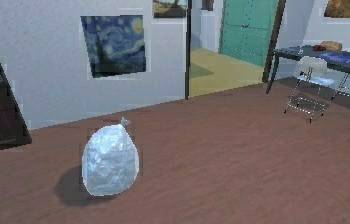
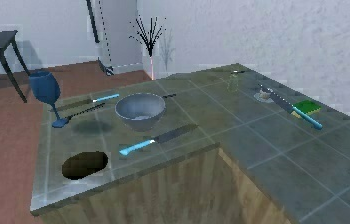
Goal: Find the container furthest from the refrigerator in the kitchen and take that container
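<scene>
Tiled counter (image 2: 238,128) bears grey bowl (image 2: 141,107), blue-handled knife (image 2: 157,140), blue goblet (image 2: 47,90).

Ahead, a white bag (image 1: 110,162) sits lower left on the floor, a little to my left. Bare floor runs wide to its right, up to the doorway (image 1: 218,60). A table (image 1: 288,52) and chair (image 1: 308,86) crowd the upper right. In the arm side view, the bowl (image 2: 141,107), goblet (image 2: 46,92) and knife (image 2: 155,141) cluster at the left of the counter (image 2: 233,140); another knife, a green sponge and a red object lie right of them.
</scene>
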